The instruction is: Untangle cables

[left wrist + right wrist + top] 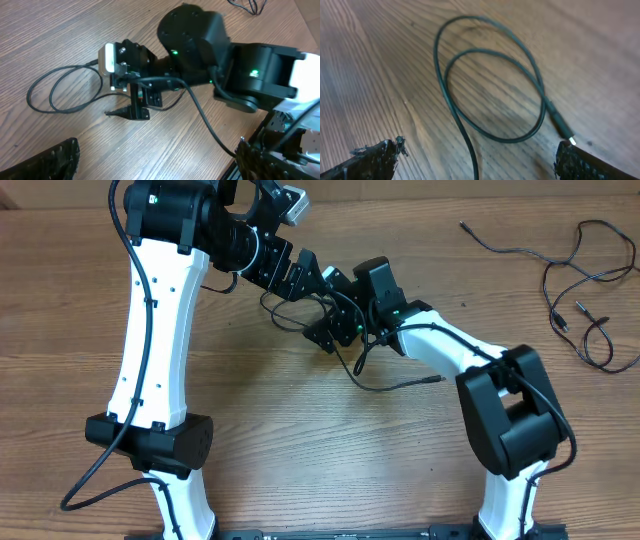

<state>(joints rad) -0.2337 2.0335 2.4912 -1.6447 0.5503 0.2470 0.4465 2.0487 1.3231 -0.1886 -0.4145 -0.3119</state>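
Left fingers and right fingers both stand wide apart, empty. The right ones hover over a looped cable mid-counter; another cable lies far right.

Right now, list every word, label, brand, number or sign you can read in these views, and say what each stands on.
No text can be read in any view.
Right arm: only green lights, no lettering.
White block at its wrist: no legible mark.
Cable plug: no print.
Table: bare wood grain, no label.
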